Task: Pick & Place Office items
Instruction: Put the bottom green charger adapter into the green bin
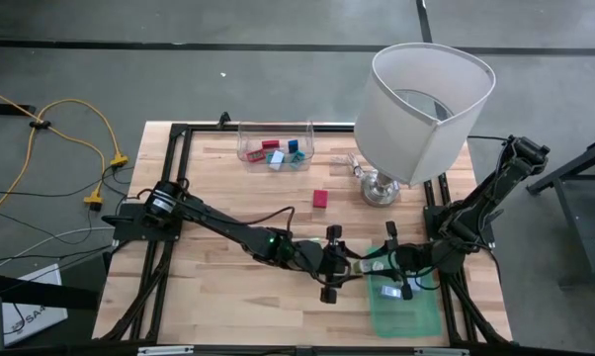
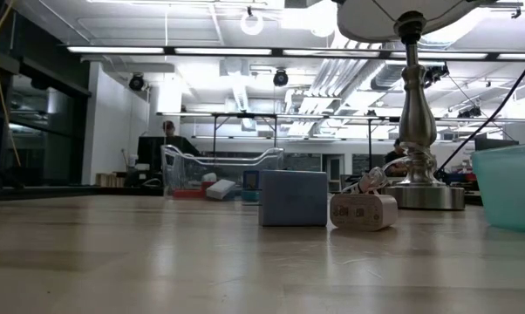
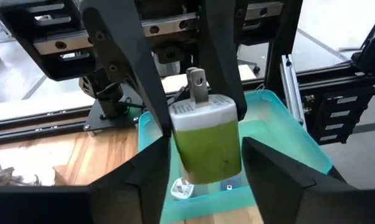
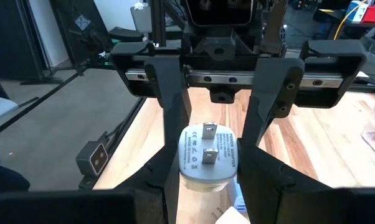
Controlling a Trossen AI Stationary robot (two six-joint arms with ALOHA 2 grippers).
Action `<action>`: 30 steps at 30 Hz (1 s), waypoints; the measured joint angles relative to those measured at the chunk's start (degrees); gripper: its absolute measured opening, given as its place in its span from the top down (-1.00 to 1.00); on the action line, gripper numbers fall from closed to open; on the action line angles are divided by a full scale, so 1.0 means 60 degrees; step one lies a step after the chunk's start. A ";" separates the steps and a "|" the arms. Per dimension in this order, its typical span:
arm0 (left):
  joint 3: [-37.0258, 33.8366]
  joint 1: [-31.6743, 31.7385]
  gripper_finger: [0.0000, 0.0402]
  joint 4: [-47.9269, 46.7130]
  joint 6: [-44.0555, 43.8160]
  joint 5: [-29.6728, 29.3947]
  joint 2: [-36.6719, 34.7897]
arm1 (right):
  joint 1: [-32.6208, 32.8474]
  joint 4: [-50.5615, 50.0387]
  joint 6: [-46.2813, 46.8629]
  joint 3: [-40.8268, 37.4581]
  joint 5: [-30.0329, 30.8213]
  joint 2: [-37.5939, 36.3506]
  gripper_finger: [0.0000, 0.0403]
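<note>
A phone charger (image 3: 207, 146) with a green body and a white pronged end hangs between my two grippers, over the far left corner of a teal tray (image 1: 416, 318). My right gripper (image 4: 209, 169) is shut on it. My left gripper (image 3: 206, 163) faces it from the table's left and is open, one finger close on either side of the green body. Several small coloured office items lie in a clear bin (image 1: 275, 151) at the table's far edge. A red piece (image 1: 320, 198) rests flat on the wood. My right gripper pinches the charger's white pronged end (image 4: 190, 163) between its two fingers, one on each side. The fingers (image 3: 220, 68) come nearly level from the table's right. The charger is lifted clear and lies level, its prongs (image 4: 207, 144) pointing back along my right gripper.
A big white lamp (image 1: 426, 104) stands at the far right on its metal base (image 1: 379, 188). A small white item (image 3: 181, 188) lies in the teal tray. The black frame rails (image 1: 174, 198) run along the table's edges. Bare wood lies left of centre.
</note>
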 joint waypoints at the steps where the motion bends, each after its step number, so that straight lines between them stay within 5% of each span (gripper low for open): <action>1: 0.0000 0.0000 0.00 0.0018 -0.0018 0.0000 0.0000 | 0.0000 0.0000 0.0010 0.0000 0.0003 0.0000 0.42; 6: 0.0000 0.0000 -0.16 0.0046 -0.0533 -0.0008 0.0000 | 0.0000 -0.0001 0.0077 0.0000 -0.0004 0.0000 0.42; 17: 0.0000 -0.0005 -0.18 0.0056 -0.0665 0.0003 0.0000 | 0.0480 -0.0233 0.0752 0.0000 0.0071 -0.0018 0.41; 30: 0.0000 -0.0091 -0.18 -0.0046 -0.1090 -0.0063 0.0000 | 0.2295 -0.3574 0.5132 0.0000 0.1280 -0.0029 0.42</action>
